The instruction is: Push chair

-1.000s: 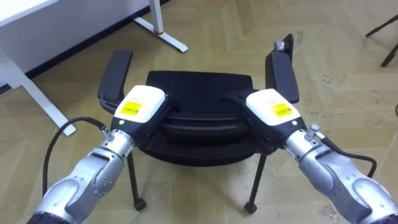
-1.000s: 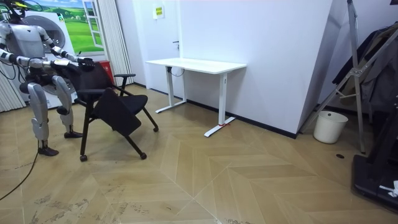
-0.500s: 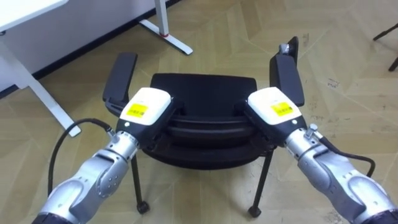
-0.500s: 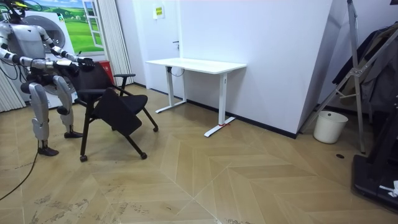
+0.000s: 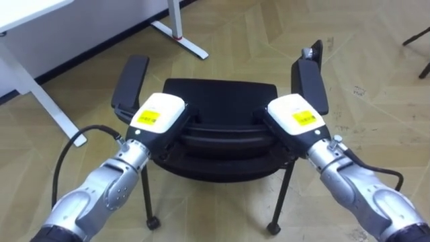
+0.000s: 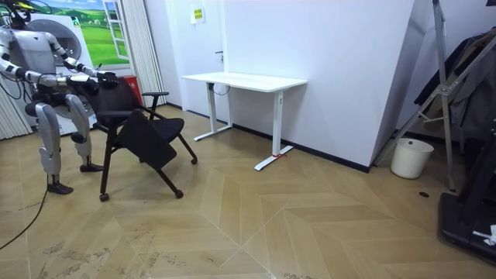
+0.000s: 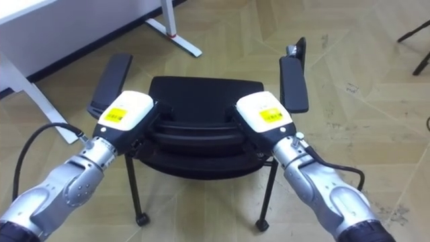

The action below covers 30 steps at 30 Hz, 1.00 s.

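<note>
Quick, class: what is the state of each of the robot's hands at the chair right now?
Left hand: on the backrest of the chair; open or shut cannot be told.
Right hand: on the backrest too; cannot be told.

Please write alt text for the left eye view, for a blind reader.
Seen from above, the robot's left hand and right hand rest on the back of a black chair, one near each armrest. A white desk stands beyond on the wooden floor.

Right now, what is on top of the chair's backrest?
The left hand and right hand rest on it, one toward each end. The backrest edge beneath them is covered.
</note>
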Motion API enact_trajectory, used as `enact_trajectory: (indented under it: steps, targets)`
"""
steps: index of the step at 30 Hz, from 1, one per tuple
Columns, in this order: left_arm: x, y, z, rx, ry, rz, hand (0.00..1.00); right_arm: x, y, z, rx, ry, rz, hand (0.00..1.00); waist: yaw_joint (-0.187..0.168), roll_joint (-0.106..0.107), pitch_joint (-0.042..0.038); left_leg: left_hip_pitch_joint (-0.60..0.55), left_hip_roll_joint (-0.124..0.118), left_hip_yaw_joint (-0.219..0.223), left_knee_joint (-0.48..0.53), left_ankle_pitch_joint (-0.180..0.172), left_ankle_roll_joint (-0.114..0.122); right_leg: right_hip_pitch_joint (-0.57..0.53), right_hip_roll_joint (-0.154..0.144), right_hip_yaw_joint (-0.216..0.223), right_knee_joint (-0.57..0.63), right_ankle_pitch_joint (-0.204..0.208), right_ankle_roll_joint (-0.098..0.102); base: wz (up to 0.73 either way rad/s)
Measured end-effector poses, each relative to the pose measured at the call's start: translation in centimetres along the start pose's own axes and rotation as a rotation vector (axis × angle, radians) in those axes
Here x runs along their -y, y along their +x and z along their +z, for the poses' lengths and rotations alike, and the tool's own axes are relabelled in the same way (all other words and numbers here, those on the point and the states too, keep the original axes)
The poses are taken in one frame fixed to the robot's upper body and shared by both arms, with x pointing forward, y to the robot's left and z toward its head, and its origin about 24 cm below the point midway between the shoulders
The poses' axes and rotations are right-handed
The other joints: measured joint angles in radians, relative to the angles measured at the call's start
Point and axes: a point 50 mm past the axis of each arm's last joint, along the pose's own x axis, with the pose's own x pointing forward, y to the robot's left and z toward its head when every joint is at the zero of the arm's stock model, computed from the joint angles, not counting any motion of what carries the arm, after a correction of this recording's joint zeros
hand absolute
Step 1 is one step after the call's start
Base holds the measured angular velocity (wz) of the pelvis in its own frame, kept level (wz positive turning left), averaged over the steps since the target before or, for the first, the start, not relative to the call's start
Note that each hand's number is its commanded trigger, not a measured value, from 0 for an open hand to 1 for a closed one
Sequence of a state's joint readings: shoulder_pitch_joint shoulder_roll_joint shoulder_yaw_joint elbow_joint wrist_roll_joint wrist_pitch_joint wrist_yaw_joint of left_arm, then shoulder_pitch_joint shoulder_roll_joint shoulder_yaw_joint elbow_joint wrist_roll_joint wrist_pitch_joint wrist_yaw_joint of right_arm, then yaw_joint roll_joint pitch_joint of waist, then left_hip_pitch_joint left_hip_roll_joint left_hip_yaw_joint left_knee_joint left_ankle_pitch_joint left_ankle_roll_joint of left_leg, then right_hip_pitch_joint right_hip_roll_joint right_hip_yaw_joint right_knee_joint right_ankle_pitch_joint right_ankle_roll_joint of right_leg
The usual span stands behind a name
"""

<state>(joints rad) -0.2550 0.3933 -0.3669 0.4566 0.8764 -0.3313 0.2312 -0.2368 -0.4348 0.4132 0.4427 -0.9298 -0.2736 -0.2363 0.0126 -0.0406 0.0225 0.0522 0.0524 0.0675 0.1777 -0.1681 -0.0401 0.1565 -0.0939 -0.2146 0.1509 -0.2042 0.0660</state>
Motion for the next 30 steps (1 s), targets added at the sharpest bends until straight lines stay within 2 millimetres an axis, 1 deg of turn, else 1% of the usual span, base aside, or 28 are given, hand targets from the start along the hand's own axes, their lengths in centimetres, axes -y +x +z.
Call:
enact_trajectory:
  steps: [1, 5, 6, 8, 9, 10, 11, 12, 13, 14, 15, 16, 17, 18, 19, 21, 22, 23, 25, 26, 27, 28, 29, 30]
  targets:
    - [0.0, 0.3, -0.1, 0.001, 0.002, -0.002, 1.00, 0.0, 0.2, -0.1, -0.004, 0.004, -0.003, 1.00, -0.001, 0.000, 0.0003, -0.012, 0.000, -0.002, 0.014, -0.001, -0.001, 0.001, -0.001, -0.008, 0.000, 0.000, 0.000, 0.11]
    - [-0.1, 1.0, -0.3, -0.006, 0.000, -0.005, 1.00, 0.2, 0.8, -0.3, -0.013, 0.003, -0.002, 1.00, -0.002, -0.001, 0.0015, -0.048, 0.003, -0.002, 0.059, -0.002, -0.002, -0.009, -0.001, -0.018, 0.004, 0.000, 0.000, 0.08]
    - [-0.1, 1.3, -0.4, -0.009, -0.002, -0.009, 1.00, 0.1, 1.0, -0.3, -0.016, 0.005, -0.001, 1.00, -0.011, 0.001, 0.0025, -0.062, 0.004, -0.003, 0.081, -0.002, -0.003, -0.008, -0.001, -0.033, 0.009, 0.000, -0.001, 0.20]
    - [-0.2, 2.0, -0.4, -0.005, -0.001, -0.012, 1.00, 0.1, 1.2, -0.7, -0.023, 0.002, -0.006, 1.00, -0.013, -0.001, 0.0107, -0.096, 0.009, -0.002, 0.132, -0.003, -0.003, -0.019, 0.000, -0.036, 0.031, -0.004, -0.008, 0.24]
    - [-0.4, 2.4, -0.5, -0.004, 0.006, -0.007, 1.00, 0.3, 1.5, -0.9, -0.027, -0.001, -0.017, 1.00, -0.015, -0.001, 0.0188, -0.128, 0.017, -0.001, 0.181, -0.009, -0.006, -0.031, 0.004, -0.037, 0.051, -0.009, -0.016, 0.24]
    - [-0.7, 2.9, -0.6, -0.002, 0.012, 0.000, 1.00, 0.5, 1.8, -1.1, -0.031, -0.004, -0.029, 1.00, -0.019, 0.006, 0.0242, -0.168, 0.035, 0.000, 0.244, -0.028, -0.010, -0.044, 0.016, -0.039, 0.075, -0.020, -0.026, 0.23]
    - [-0.8, 3.1, -0.6, -0.001, 0.015, 0.002, 1.00, 0.6, 2.0, -1.1, -0.033, -0.003, -0.033, 1.00, -0.020, 0.007, 0.0246, -0.187, 0.042, 0.001, 0.272, -0.036, -0.014, -0.055, 0.020, -0.040, 0.091, -0.030, -0.031, 0.28]
    - [-1.3, 3.6, -0.7, -0.001, 0.022, 0.017, 1.00, 1.0, 2.4, -1.3, -0.039, 0.004, -0.048, 1.00, -0.033, 0.012, 0.0285, -0.233, 0.054, 0.001, 0.337, -0.049, -0.016, -0.079, 0.022, -0.060, 0.134, -0.058, -0.037, 0.45]
    - [-1.7, 4.3, -0.5, 0.001, 0.024, 0.029, 1.00, 1.3, 2.6, -1.6, -0.045, 0.007, -0.062, 1.00, -0.046, 0.014, 0.0318, -0.283, 0.064, 0.003, 0.403, -0.055, -0.013, -0.107, 0.022, -0.074, 0.188, -0.090, -0.041, 0.47]
    - [-1.8, 4.6, -0.5, -0.002, 0.023, 0.032, 1.00, 1.4, 2.8, -1.8, -0.051, 0.007, -0.067, 1.00, -0.044, 0.015, 0.0342, -0.300, 0.071, 0.010, 0.434, -0.057, -0.012, -0.118, 0.021, -0.078, 0.215, -0.106, -0.044, 0.35]
    - [-1.8, 4.9, -0.5, -0.017, 0.020, 0.039, 1.00, 1.5, 3.1, -1.8, -0.058, 0.012, -0.070, 1.00, -0.041, 0.026, 0.0415, -0.330, 0.087, 0.015, 0.481, -0.058, -0.011, -0.142, 0.021, -0.085, 0.265, -0.125, -0.053, 0.12]
    - [-1.9, 5.1, -0.6, -0.024, 0.020, 0.049, 1.00, 1.6, 3.4, -1.8, -0.060, 0.008, -0.075, 1.00, -0.043, 0.027, 0.0445, -0.351, 0.093, 0.018, 0.509, -0.058, -0.011, -0.161, 0.017, -0.090, 0.306, -0.149, -0.060, 0.14]
    - [-1.8, 5.2, -0.6, -0.026, 0.017, 0.055, 1.00, 1.8, 3.5, -1.9, -0.061, 0.007, -0.079, 1.00, -0.047, 0.027, 0.0449, -0.359, 0.092, 0.018, 0.518, -0.058, -0.011, -0.170, 0.012, -0.091, 0.325, -0.163, -0.061, 0.25]
    - [-1.8, 5.3, -0.5, -0.027, 0.012, 0.069, 1.00, 1.9, 3.5, -2.0, -0.062, -0.005, -0.092, 1.00, -0.048, 0.026, 0.0459, -0.376, 0.088, 0.020, 0.522, -0.059, -0.011, -0.196, 0.001, -0.093, 0.369, -0.188, -0.064, 0.29]
    - [-2.0, 5.4, -0.4, -0.026, 0.008, 0.089, 1.00, 2.3, 3.5, -2.0, -0.055, -0.026, -0.114, 1.00, -0.050, 0.026, 0.0465, -0.396, 0.091, 0.022, 0.534, -0.059, -0.011, -0.220, -0.012, -0.098, 0.404, -0.205, -0.072, 0.26]
    - [-2.3, 5.5, -0.3, -0.026, -0.003, 0.109, 1.00, 2.8, 3.7, -2.1, -0.047, -0.048, -0.138, 1.00, -0.058, 0.039, 0.0481, -0.421, 0.093, 0.022, 0.536, -0.059, -0.011, -0.247, -0.013, -0.104, 0.436, -0.217, -0.079, 0.25]
    - [-2.6, 5.7, -0.3, -0.026, -0.010, 0.118, 1.00, 3.1, 3.9, -2.1, -0.043, -0.061, -0.152, 1.00, -0.056, 0.043, 0.0513, -0.432, 0.094, 0.027, 0.538, -0.059, -0.011, -0.265, -0.017, -0.100, 0.459, -0.224, -0.084, 0.16]
    - [-2.7, 5.8, -0.3, -0.026, -0.011, 0.122, 1.00, 3.4, 4.0, -2.2, -0.041, -0.068, -0.157, 1.00, -0.053, 0.043, 0.0514, -0.436, 0.092, 0.032, 0.537, -0.059, -0.011, -0.279, -0.021, -0.096, 0.476, -0.229, -0.084, 0.00]
    - [-3.3, 6.1, -0.2, -0.019, -0.012, 0.138, 1.00, 4.1, 4.2, -2.4, -0.036, -0.091, -0.175, 1.00, -0.034, 0.045, 0.0512, -0.453, 0.092, 0.049, 0.529, -0.059, -0.011, -0.321, -0.032, -0.076, 0.506, -0.236, -0.085, -0.12]
    - [-3.4, 6.2, -0.2, -0.018, -0.012, 0.139, 1.00, 4.1, 4.2, -2.5, -0.037, -0.093, -0.177, 1.00, -0.033, 0.045, 0.0511, -0.458, 0.091, 0.050, 0.532, -0.059, -0.011, -0.324, -0.034, -0.075, 0.508, -0.238, -0.084, -0.04]
    - [-3.4, 6.2, -0.1, -0.015, -0.012, 0.140, 1.00, 4.2, 4.1, -2.6, -0.037, -0.098, -0.179, 1.00, -0.033, 0.045, 0.0510, -0.463, 0.083, 0.058, 0.515, -0.055, -0.008, -0.326, -0.042, -0.074, 0.510, -0.243, -0.079, 0.00]
    - [-3.4, 6.2, 0.0, -0.010, -0.012, 0.139, 1.00, 4.2, 4.0, -2.7, -0.035, -0.108, -0.181, 1.00, -0.030, 0.048, 0.0489, -0.473, 0.070, 0.072, 0.468, -0.044, 0.005, -0.327, -0.050, -0.070, 0.514, -0.255, -0.069, -0.08]
    - [-3.4, 6.2, 0.0, -0.007, -0.012, 0.139, 1.00, 4.2, 4.0, -2.8, -0.035, -0.109, -0.182, 1.00, -0.024, 0.048, 0.0481, -0.481, 0.066, 0.078, 0.459, -0.033, 0.029, -0.329, -0.056, -0.069, 0.517, -0.259, -0.061, -0.34]
    - [-3.2, 6.1, 0.1, -0.005, -0.012, 0.136, 1.00, 4.0, 3.8, -2.8, -0.037, -0.109, -0.184, 1.00, -0.005, 0.044, 0.0458, -0.481, 0.051, 0.091, 0.448, -0.026, 0.044, -0.331, -0.076, -0.059, 0.523, -0.263, -0.048, -0.36]
